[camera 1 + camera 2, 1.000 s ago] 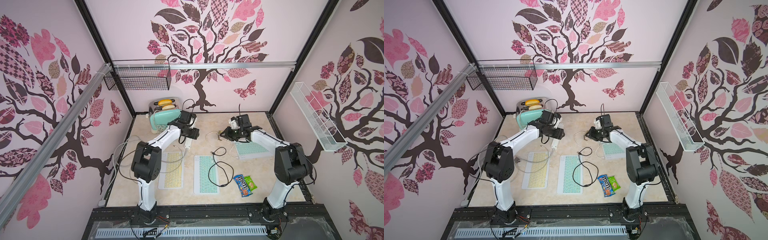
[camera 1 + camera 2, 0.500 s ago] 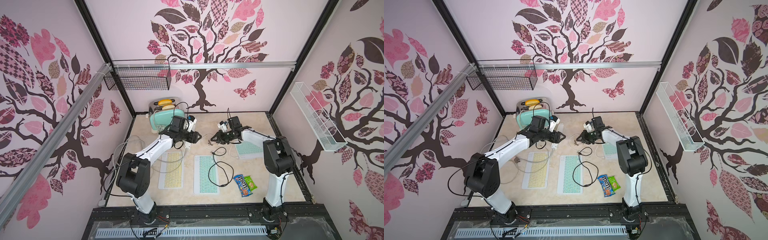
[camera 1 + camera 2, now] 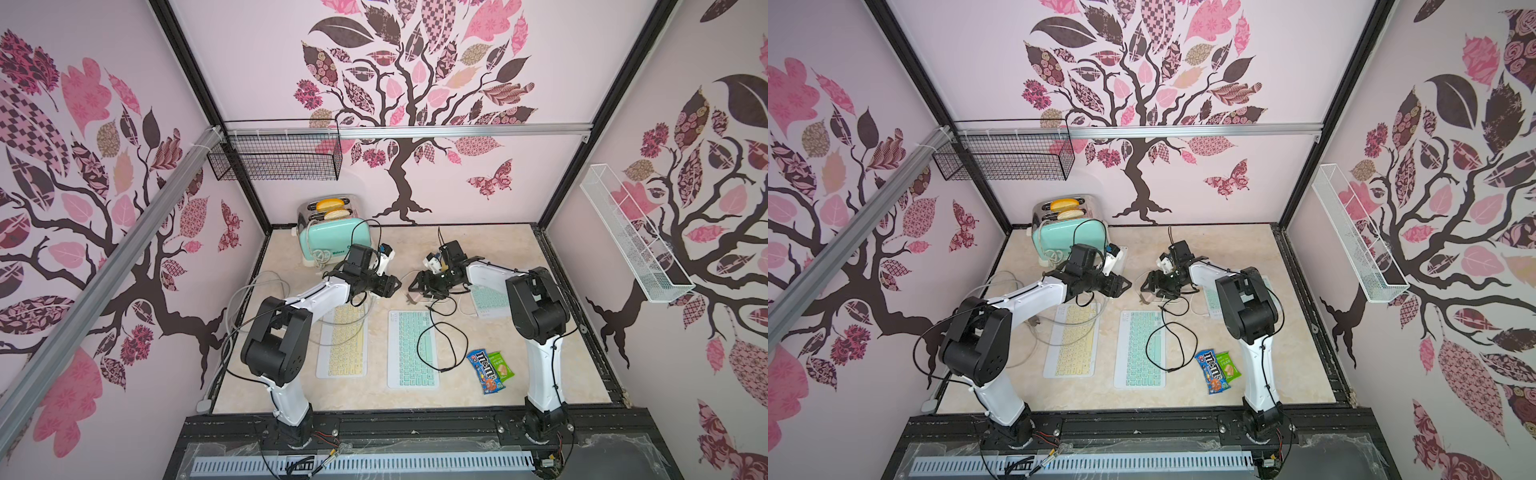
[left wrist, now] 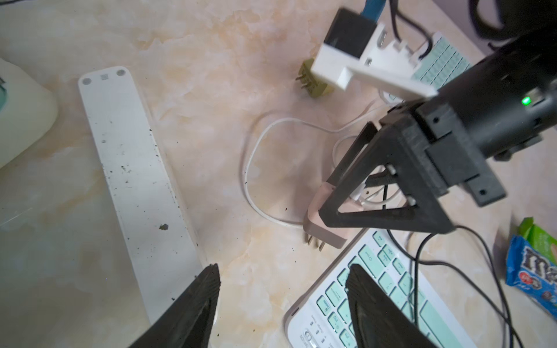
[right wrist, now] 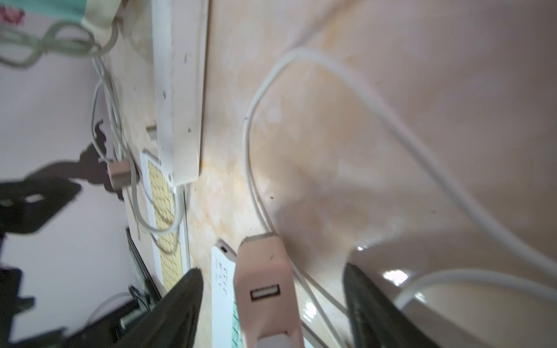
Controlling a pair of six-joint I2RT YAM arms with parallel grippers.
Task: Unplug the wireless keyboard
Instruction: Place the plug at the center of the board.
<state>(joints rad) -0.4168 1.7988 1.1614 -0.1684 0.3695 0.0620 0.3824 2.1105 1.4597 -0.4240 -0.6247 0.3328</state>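
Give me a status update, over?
Left gripper open, right gripper open. Pink charger lies unplugged, prongs bare, between right jaws. White cable loops beside it.

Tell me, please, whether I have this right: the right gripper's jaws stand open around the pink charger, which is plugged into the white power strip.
One thing is off: the pink charger is unplugged. The left wrist view shows its prongs bare, apart from the white power strip. The jaws of the right gripper do stand open around it.
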